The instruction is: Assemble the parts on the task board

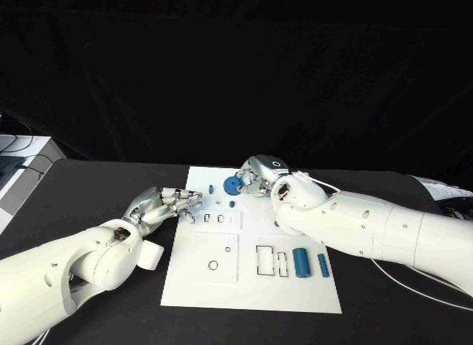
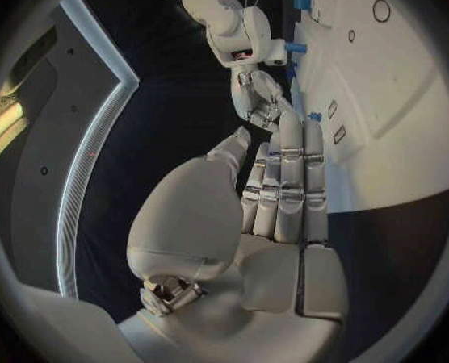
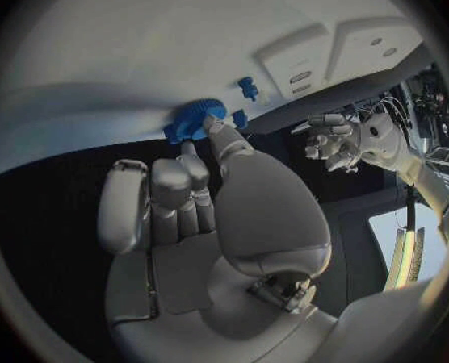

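Note:
The white task board (image 1: 195, 284) lies in the middle of the black table. A blue gear (image 1: 232, 185) sits near its far edge, and my right hand (image 1: 264, 175) pinches it between thumb and a finger; the right wrist view shows the thumb tip on the gear (image 3: 195, 119). My left hand (image 1: 175, 203) hovers at the board's left edge with its fingers held straight and close together, holding nothing (image 2: 283, 177). A small blue peg (image 2: 313, 117) stands just past its fingertips. Two blue cylinders (image 1: 301, 262) lie near the board's right edge.
Small blue pegs (image 1: 212, 189) stand on the far part of the board, with slots and round holes (image 1: 214, 265) across its middle. A white box (image 1: 19, 180) with cables stands at the table's far left.

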### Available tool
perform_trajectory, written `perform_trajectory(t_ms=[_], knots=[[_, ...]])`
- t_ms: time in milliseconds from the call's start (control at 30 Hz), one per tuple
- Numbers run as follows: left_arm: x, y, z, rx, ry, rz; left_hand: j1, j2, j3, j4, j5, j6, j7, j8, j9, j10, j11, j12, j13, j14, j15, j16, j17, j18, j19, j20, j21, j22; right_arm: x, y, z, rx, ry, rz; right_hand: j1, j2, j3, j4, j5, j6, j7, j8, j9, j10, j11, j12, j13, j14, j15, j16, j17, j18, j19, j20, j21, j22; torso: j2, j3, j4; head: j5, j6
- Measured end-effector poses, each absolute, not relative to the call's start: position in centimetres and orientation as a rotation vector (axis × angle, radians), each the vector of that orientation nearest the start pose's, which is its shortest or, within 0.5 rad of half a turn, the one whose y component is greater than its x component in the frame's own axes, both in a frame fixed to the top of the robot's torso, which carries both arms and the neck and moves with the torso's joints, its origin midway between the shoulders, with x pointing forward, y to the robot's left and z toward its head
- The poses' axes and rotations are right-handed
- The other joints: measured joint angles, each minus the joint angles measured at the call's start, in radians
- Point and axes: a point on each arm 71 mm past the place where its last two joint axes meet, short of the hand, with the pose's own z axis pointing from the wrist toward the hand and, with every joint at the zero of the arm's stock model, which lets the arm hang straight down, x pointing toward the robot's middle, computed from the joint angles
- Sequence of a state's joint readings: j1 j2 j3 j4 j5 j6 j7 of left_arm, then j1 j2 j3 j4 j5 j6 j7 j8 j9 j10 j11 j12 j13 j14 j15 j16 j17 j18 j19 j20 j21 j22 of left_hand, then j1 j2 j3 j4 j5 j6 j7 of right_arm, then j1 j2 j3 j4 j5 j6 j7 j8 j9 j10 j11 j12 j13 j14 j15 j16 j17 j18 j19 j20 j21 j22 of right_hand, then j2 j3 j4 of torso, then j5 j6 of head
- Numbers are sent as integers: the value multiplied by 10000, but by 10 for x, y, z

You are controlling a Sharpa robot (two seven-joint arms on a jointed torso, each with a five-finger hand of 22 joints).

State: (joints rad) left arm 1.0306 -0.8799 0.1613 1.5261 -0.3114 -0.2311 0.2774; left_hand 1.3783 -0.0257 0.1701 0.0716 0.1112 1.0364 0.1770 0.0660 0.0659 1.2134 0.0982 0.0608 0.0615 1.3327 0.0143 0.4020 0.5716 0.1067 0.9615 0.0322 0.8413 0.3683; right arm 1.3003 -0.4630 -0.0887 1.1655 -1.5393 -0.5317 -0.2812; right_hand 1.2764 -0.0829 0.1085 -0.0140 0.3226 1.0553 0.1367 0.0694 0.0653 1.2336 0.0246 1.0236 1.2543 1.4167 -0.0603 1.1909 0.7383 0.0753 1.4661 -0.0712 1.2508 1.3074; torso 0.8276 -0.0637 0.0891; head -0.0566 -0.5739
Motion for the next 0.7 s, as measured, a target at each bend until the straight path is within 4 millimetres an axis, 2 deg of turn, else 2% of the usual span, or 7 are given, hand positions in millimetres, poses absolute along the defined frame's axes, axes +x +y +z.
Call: perform_trajectory(t_ms=[133, 167, 333, 400, 567, 700], knots=[[482, 223, -188, -9301, 15257, -14992, 0, 0, 0, 0, 0, 0, 0, 0, 0, 0, 0, 0, 0, 0, 0, 0, 0, 1, 0, 0, 0, 0, 555, -116, -151, -878, 14061, 4912, 33, -73, -48, 170, 0, -149, 51, 0, 0, -72, 36, -48, -145, 35, 35, 0, 30, -8, 0, 0, 47, 0, -1, 6, 0, 2, 0], [482, 223, -188, -9301, 15257, -14990, 0, 0, 0, 0, 0, 0, 0, 0, 0, 0, 0, 0, 0, 0, 0, 0, 0, 1, 0, 0, 0, 0, 555, -116, -151, -871, 14064, 4905, 27, -179, -60, 183, 0, -177, 77, 0, 0, -106, 69, -51, -172, 35, 35, 0, 30, -10, 0, 0, 47, -1, -1, 6, 0, 2, 0], [482, 223, -188, -9302, 15256, -14982, 0, 0, 0, 0, 0, 0, 0, 0, 0, 0, 0, 0, 0, 0, 0, 0, 0, 0, 0, 0, 0, 0, 556, -119, -152, -830, 14069, 4881, -23, -228, -159, 282, 0, -223, 55, 0, 0, -107, 70, -53, -212, 1, 70, 0, 41, -61, -2, 8, 47, 7, 0, 12, -2, 14, 16], [482, 223, -188, -9303, 15256, -14980, 0, 0, 0, 0, 0, 0, 0, 0, 0, 0, 0, 0, 0, 0, 0, 0, 0, 1, 0, 0, 0, 0, 555, -121, -151, -829, 14053, 4902, 16, -267, -221, 344, 93, -227, 56, 0, 1, -171, 76, -53, -268, 1, 70, 0, 51, -61, 2, 73, 56, 8, 0, 15, -5, 16, 24], [482, 224, -188, -9306, 15255, -14971, 0, 0, 0, 0, 0, 0, 0, 0, 0, 0, 0, 0, 0, 0, 0, 0, 0, 1, 0, 0, 0, 0, 554, -127, -151, -806, 13976, 5023, 34, -249, -398, 233, 264, -232, 59, 0, 0, -180, 68, -44, -331, 1, 70, 0, 82, -62, 2, 73, 116, 7, 2, 15, -2, 26, 35], [482, 224, -188, -9306, 15254, -14966, 0, 0, 0, 0, 0, 1, 0, 0, 0, 0, 0, 0, 0, 0, 0, 0, 0, 0, 0, 0, 0, 0, 554, -133, -151, -720, 13964, 5314, 211, -66, -406, 113, 357, -233, 58, 0, 1, -180, 68, 34, -331, 1, 70, 0, 96, -62, 2, 72, 117, 7, 2, 16, 1, 46, 38]])
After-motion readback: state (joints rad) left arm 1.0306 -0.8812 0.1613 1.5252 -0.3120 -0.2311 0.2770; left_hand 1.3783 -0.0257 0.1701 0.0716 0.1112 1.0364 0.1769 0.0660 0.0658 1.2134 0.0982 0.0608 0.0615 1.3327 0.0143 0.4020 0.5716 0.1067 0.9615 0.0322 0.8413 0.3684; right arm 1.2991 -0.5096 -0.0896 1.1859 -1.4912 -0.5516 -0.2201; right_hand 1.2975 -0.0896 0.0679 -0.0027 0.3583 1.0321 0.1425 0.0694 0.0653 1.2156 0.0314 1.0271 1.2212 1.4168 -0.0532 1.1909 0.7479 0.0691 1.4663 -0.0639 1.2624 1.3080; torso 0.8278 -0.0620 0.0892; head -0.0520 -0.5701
